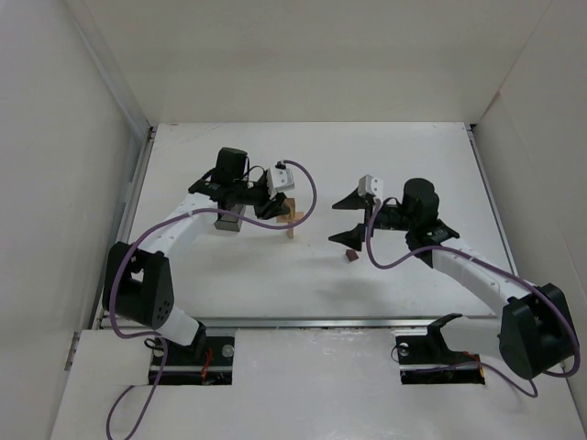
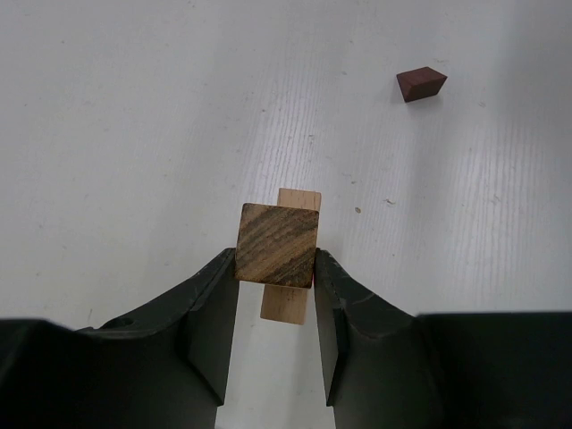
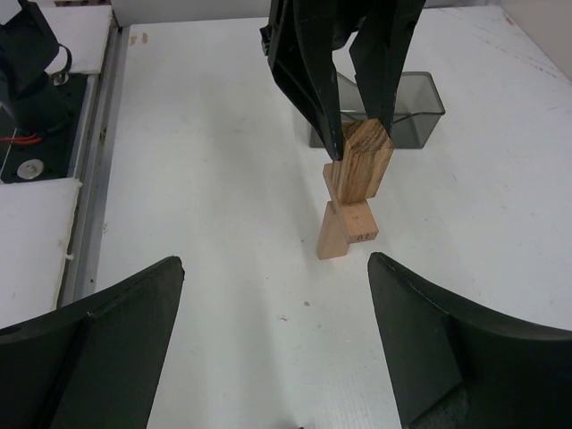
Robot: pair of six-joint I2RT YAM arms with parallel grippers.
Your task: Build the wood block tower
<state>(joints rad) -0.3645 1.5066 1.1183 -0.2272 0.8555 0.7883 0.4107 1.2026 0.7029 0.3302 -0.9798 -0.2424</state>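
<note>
**Mara:** Where was the wood block tower (image 1: 292, 223) at that point?

**Jon:** Just left of centre in the overhead view, and only partly built. The left claw (image 2: 275, 268) was clenched on a striped block (image 2: 277, 256), one finger on each of two opposite faces. It held the block directly over the pale blocks (image 3: 344, 231) standing on the table (image 2: 134, 134).

**Mara:** And the other one?

**Jon:** The right claw (image 3: 273, 268) was spread wide and grasped nothing. In the overhead view, the reddish-brown block (image 2: 421, 84) lay alone on the table just below it.

**Mara:** What worried him most?

**Jon:** The release. In the right wrist view the striped block looked tilted, and its base seemed to meet the pale piece off to one side. He could not tell whether it was resting its weight there. If the claw let go while the block leaned, it would probably topple and take the narrow pale pieces with it. A finger dragging on a face as it opened could do the same.

**Mara:** And the materials?

**Jon:** The wood was all smooth and sharp-edged. The held block was square at the end, with dark, streaky grain. The pale ones were plain, light tan and slim. The reddish-brown one was tiny, dark and slant-cut. A translucent grey box (image 3: 420, 107) sat behind the stack, near the top of the right wrist view.
</note>
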